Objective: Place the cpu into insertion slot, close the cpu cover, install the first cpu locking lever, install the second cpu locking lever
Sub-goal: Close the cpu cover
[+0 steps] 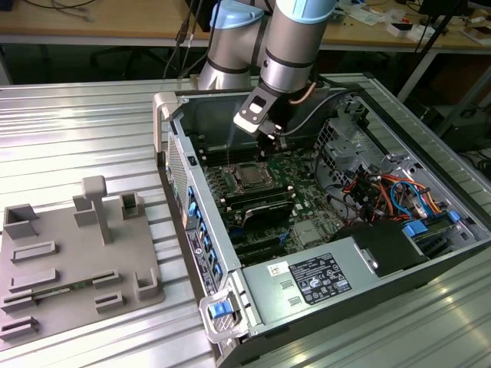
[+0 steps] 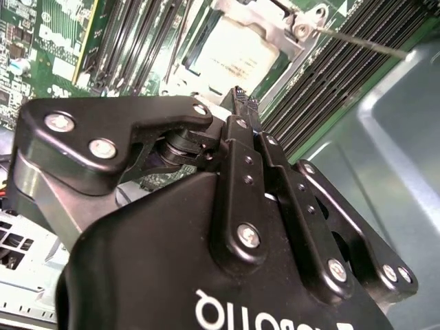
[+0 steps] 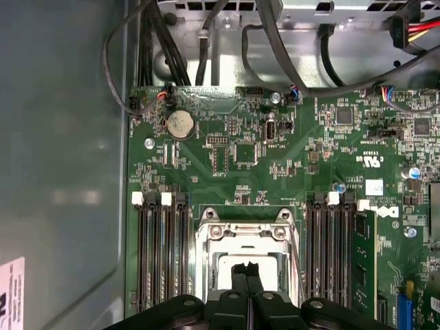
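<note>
Risk first: gripper (image 3: 246, 270), fingers pinched together with nothing between them, hangs right over the cpu (image 3: 224, 269). The chip sits in the insertion slot (image 3: 206, 218) under the cpu cover (image 3: 244, 240) (frame looks down). A push off-centre could skid across the chip's face. Locking lever (image 2: 357, 42) juts free. Memory slots (image 3: 159, 261) crowd both sides, with cables (image 3: 165, 41) beyond.

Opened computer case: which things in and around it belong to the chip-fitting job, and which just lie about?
Job: cpu, cpu cover, locking lever, pincer.
Lying about: grey block tray, white-labelled box, coloured cables, memory slots, round battery.
</note>
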{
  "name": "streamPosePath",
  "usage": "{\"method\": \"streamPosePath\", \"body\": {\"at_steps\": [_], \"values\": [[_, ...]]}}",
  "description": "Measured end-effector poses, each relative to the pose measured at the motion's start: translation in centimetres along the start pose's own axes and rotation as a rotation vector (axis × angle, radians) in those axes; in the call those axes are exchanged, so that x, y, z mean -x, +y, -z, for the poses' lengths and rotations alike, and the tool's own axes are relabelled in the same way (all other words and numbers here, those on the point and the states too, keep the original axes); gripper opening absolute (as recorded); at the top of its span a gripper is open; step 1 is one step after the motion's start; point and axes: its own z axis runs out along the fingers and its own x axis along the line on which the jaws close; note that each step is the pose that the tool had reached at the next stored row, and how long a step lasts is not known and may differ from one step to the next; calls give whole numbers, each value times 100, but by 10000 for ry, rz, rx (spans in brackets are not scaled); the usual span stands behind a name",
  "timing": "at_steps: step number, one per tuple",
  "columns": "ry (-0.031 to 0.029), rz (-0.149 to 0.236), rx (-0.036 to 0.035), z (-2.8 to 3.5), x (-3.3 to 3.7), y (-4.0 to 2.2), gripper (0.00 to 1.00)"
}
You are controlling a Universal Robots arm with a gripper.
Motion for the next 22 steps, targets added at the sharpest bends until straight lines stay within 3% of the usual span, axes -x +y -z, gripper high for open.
{"method": "streamPosePath", "body": {"at_steps": [8,16,22], "values": [[1,-1,0,-2,-2,-159,11],[0,0,-1,-5,-2,-178,11],[1,27,1,-40,3,-285,11]]}}
